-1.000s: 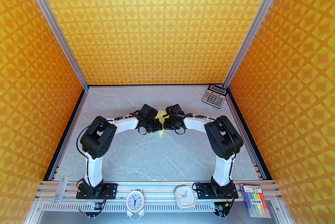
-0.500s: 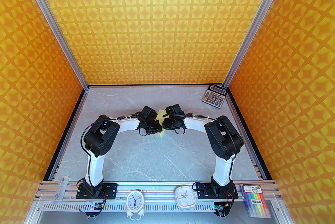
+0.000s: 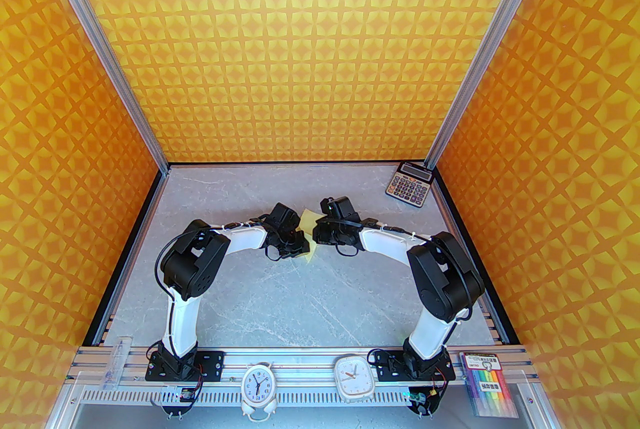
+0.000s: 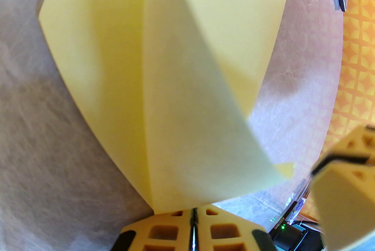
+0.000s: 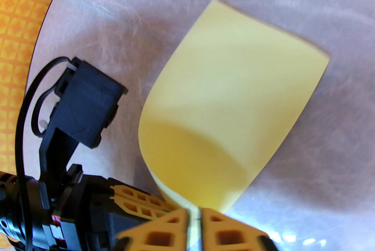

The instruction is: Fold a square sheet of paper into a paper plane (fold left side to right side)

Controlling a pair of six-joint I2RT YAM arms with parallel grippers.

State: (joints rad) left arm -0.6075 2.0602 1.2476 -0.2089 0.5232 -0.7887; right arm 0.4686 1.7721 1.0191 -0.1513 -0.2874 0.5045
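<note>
Over the middle of the grey tabletop [image 3: 280,297], the left gripper [image 4: 192,216] and the right gripper [image 5: 194,214] are each pinching shut on the near edge of the square sheet of paper [image 3: 308,218], holding it curled upward so its left side can fold over to the right

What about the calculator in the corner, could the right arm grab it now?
Probably not yet. The right gripper is shut on the square sheet of paper, so it has no free fingers. The table toward the calculator looks unobstructed, though.
</note>
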